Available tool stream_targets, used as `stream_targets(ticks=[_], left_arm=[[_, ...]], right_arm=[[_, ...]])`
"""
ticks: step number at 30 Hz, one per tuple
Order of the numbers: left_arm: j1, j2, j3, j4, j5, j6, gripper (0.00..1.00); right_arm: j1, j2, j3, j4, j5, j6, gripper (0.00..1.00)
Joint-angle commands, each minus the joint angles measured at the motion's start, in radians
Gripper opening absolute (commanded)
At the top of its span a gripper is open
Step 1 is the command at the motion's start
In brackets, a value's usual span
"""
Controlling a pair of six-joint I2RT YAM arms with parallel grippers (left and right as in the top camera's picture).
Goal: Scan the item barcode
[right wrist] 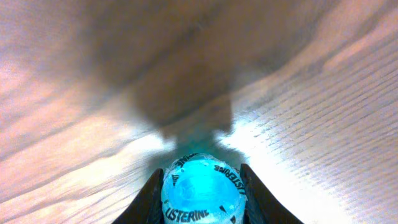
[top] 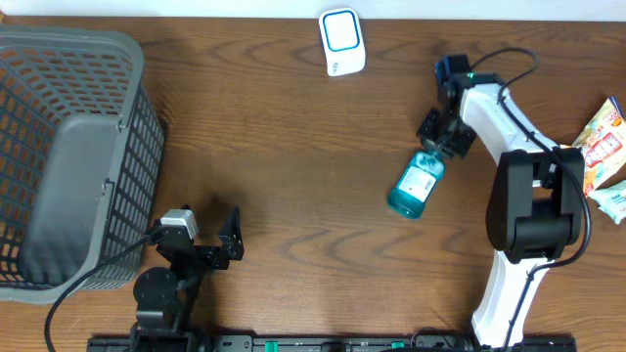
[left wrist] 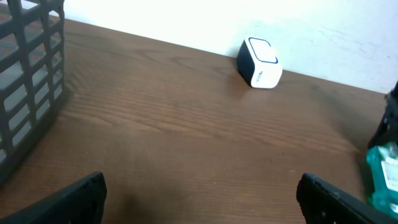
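Brown wood-grain tabletop (top: 293, 147) is carrying one grey plastic mesh basket (top: 145, 137), one white blue-trimmed box scanner (top: 341, 41), two printed snack packets (top: 603, 145) and one teal clear-plastic mouthwash bottle (top: 415, 188), lying right of centre. Right gripper (top: 435, 145) is pinching the bottle's cap end between both fingers. Left gripper (top: 207, 230) is hanging wide open, holding nothing.

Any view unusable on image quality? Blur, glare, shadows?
Overhead: sharp, evenly lit, teal plastic mouthwash bottle and brown wooden table clear. Left wrist: slightly soft, white wall blown out behind the small white-and-blue scanner box. Right wrist: table smeared, washed out by glare beside the bottle, dark shadow beyond it; only the bottle's printed end reads.
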Motion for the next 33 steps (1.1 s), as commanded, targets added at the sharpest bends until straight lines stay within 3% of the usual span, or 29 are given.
stream_targets(ticks=[1, 15, 20, 24, 28, 33], left_arm=[[-0.003, -0.003, -0.018, -0.021, 0.013, 0.013, 0.98], [-0.003, -0.003, -0.018, -0.021, 0.013, 0.013, 0.98], [-0.003, -0.003, -0.018, -0.021, 0.013, 0.013, 0.98], [-0.003, -0.003, -0.018, -0.021, 0.013, 0.013, 0.98], [-0.003, -0.003, -0.018, -0.021, 0.013, 0.013, 0.98], [-0.003, -0.003, -0.018, -0.021, 0.013, 0.013, 0.98]], right_arm=[[-0.006, -0.063, 0.098, -0.024, -0.018, -0.067, 0.1], [0.012, -0.273, 0.104, -0.024, -0.014, -0.067, 0.06], [0.079, -0.288, 0.104, -0.026, 0.082, -0.067, 0.06], [0.149, -0.288, 0.104, -0.026, 0.138, -0.067, 0.09], [0.21, -0.288, 0.104, -0.027, 0.161, -0.065, 0.2], [0.223, -0.288, 0.104, -0.063, 0.173, 0.008, 0.21]])
